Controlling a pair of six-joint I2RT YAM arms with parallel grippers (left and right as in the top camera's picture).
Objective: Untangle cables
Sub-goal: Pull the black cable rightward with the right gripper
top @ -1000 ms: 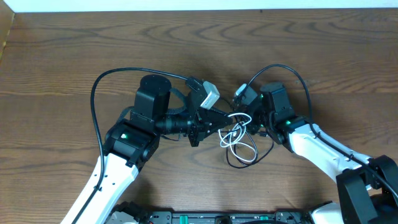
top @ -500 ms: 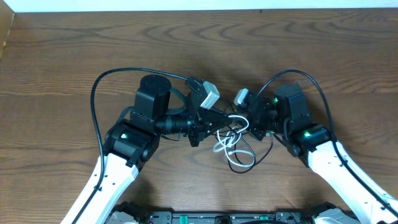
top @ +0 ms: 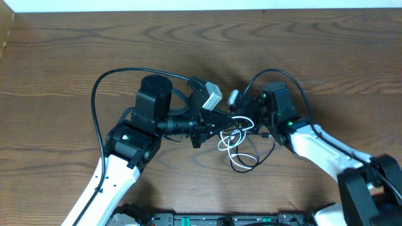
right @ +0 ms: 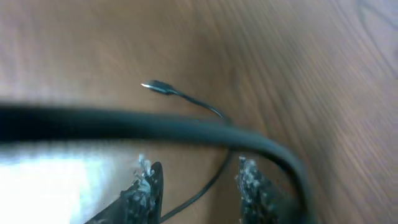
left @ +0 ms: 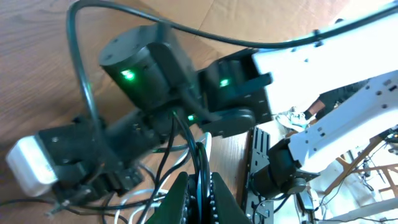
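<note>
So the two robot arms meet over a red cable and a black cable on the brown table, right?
Not quite: it's a white cable, not red. The overhead view shows it tangled with the black cable on the brown table, with the left arm and right arm meeting over them.

Table matt wood (grain plain); cables smooth, plastic-sheathed.

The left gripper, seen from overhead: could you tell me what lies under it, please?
The white cable and black cable emerge beneath the left gripper onto the table; their crossings under it are hidden.
</note>
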